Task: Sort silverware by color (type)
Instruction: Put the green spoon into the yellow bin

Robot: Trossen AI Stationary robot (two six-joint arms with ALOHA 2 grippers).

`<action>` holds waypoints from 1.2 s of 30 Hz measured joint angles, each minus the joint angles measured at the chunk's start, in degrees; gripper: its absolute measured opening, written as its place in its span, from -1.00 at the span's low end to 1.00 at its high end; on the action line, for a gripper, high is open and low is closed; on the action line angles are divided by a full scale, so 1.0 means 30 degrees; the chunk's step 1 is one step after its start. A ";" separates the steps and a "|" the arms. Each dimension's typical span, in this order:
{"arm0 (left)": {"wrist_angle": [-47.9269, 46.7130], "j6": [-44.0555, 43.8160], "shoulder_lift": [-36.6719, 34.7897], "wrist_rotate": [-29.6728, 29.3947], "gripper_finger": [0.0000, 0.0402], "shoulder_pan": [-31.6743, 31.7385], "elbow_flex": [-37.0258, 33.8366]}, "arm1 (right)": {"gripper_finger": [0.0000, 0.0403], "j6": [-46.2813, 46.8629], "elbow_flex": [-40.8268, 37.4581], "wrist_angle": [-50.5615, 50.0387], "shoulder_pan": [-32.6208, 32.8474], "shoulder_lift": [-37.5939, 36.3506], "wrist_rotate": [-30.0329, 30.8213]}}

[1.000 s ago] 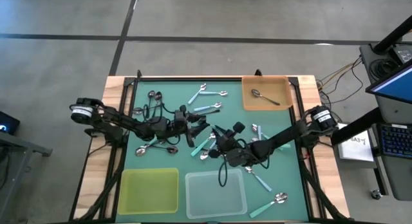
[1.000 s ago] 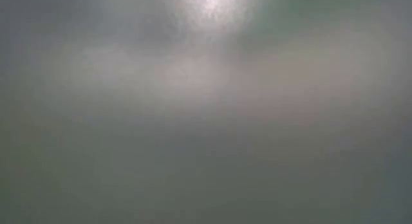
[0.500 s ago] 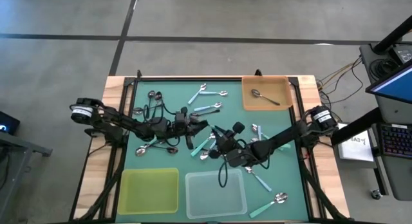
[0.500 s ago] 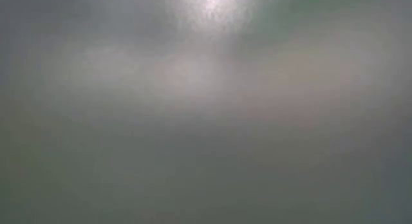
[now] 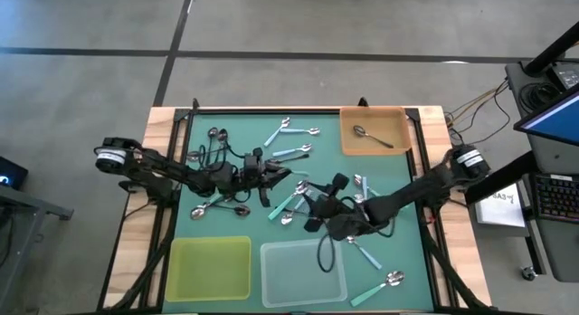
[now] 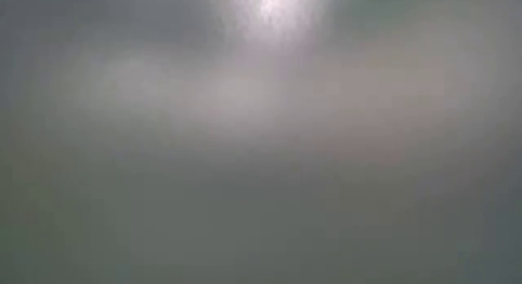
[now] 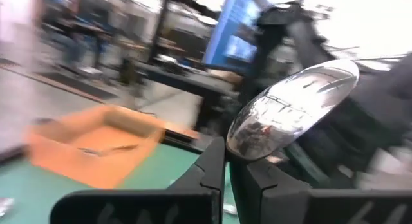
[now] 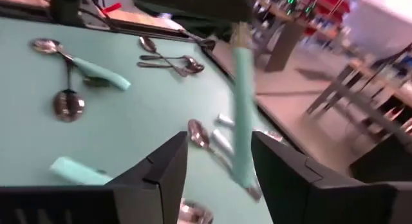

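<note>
My left gripper (image 5: 282, 176) is over the middle of the green mat and shut on a teal-handled spoon. The spoon's shiny bowl (image 7: 293, 111) sticks out past the fingertips. In the right wrist view its teal handle (image 8: 241, 114) reaches down from the left gripper. My right gripper (image 5: 312, 209) is close by toward the near right, open (image 8: 217, 140). Its fingers stand on either side of the handle's free end without touching it. Other spoons lie scattered on the mat. My left gripper (image 7: 226, 161) pinches the spoon between its two fingers at the neck just below the bowl (image 7: 241, 150). The bowl stands out beyond the fingertips, and the spoon is lifted clear of the mat. In the left wrist view the fingers hide the handle.
An orange tray (image 5: 398, 125) at the far right holds one black-handled spoon (image 5: 371, 136). A yellow tray (image 5: 211, 267) and a clear tray (image 5: 303, 270) sit at the near edge. Black-handled spoons (image 5: 213, 138) lie far left, teal ones (image 5: 291, 129) far centre and near right (image 5: 380, 281).
My left gripper has shut on the teal-handled spoon over the middle of the mat. My right gripper has opened, let go of the spoon, and drawn back a little toward the table's near right. The spoon stays lifted in the left gripper.
</note>
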 joint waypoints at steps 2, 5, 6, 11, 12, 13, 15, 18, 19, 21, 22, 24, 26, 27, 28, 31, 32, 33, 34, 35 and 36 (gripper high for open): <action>-0.0963 -0.1145 -0.0570 0.1988 -1.00 -0.0160 0.0000 | -0.18 0.2332 0.0000 -0.2449 0.0404 -0.1149 -0.0420; -0.2663 -0.2739 -0.1581 0.4406 -1.00 -0.0843 0.0000 | -0.21 0.5816 0.0000 -0.5886 0.0863 -0.2822 -0.1844; -0.3263 -0.3258 -0.1942 0.4935 -1.00 -0.1208 0.0000 | -0.23 0.6818 0.0000 -0.6885 0.0973 -0.3323 -0.2319; -0.8209 -0.5546 -0.4298 0.5862 -1.00 -0.3586 0.0040 | -0.32 1.0565 -0.0007 -1.0950 0.1405 -0.4937 -0.3729; -0.9150 -0.6112 -0.4802 0.5862 -1.00 -0.4062 0.0135 | -0.33 1.1184 -0.0007 -1.1502 0.1470 -0.5078 -0.4067; -1.0103 -0.6683 -0.5385 0.5851 -1.00 -0.4554 0.0191 | -0.35 1.1794 -0.0007 -1.2081 0.1529 -0.5196 -0.4639; -1.2227 -0.7792 -0.6537 0.5761 -1.00 -0.5569 0.0415 | -0.37 1.2912 -0.0007 -1.3039 0.1600 -0.5248 -0.6531; -1.7241 -1.0125 -0.8061 0.4539 -1.00 -0.7302 0.1077 | -0.41 1.4542 -0.0007 -1.4250 0.1607 -0.5037 -1.0516; -1.9481 -1.1204 -0.8414 0.3933 -1.00 -0.7966 0.1404 | -0.43 1.5185 -0.0015 -1.4536 0.1610 -0.4912 -1.1719; -2.4462 -1.4046 -0.8790 0.2837 -1.00 -0.9404 0.2288 | -0.46 1.6353 -0.0015 -1.5129 0.1714 -0.4463 -1.3638; -2.7006 -1.5470 -0.8852 0.2529 -1.00 -1.0117 0.2833 | -0.47 1.6804 -0.0018 -1.5390 0.1776 -0.4234 -1.4531; -3.1308 -1.7848 -0.8763 0.2325 -1.00 -1.1392 0.4012 | -0.50 1.7524 -0.0021 -1.5891 0.1895 -0.3777 -1.6270; -3.4675 -1.9332 -0.8440 0.2298 -1.00 -1.2460 0.5181 | -0.52 1.8073 -0.0022 -1.6363 0.1953 -0.3321 -1.7798; -3.6105 -1.9725 -0.8241 0.2276 -1.00 -1.2883 0.5709 | -0.53 1.8274 -0.0022 -1.6510 0.1987 -0.3113 -1.8391; -3.7265 -1.9888 -0.7982 0.2256 -1.00 -1.3201 0.6224 | -0.53 1.8460 -0.0022 -1.6676 0.2000 -0.2912 -1.8874; -3.9480 -2.0114 -0.7137 0.2263 -1.00 -1.3550 0.7353 | -0.55 1.8964 -0.0022 -1.6924 0.2021 -0.2527 -2.0077; -3.9798 -2.0115 -0.6832 0.2256 -1.00 -1.3566 0.7582 | -0.55 1.9098 -0.0022 -1.6930 0.2066 -0.2447 -2.0372; -3.9826 -2.0088 -0.6539 0.2359 -1.00 -1.3571 0.7748 | -0.54 1.9127 -0.0022 -1.6930 0.2158 -0.2417 -2.0597; -3.9761 -1.9955 -0.6251 0.2590 -0.99 -1.3574 0.7873 | -0.53 1.9126 -0.0022 -1.6933 0.2255 -0.2414 -2.0797; -3.9754 -1.9811 -0.5945 0.2991 -0.96 -1.3574 0.7944 | -0.51 1.9159 -0.0022 -1.6929 0.2381 -0.2414 -2.0935; -3.9779 -1.9694 -0.5643 0.3420 -0.93 -1.3574 0.7970 | -0.48 1.9336 -0.0022 -1.6933 0.2493 -0.2414 -2.1003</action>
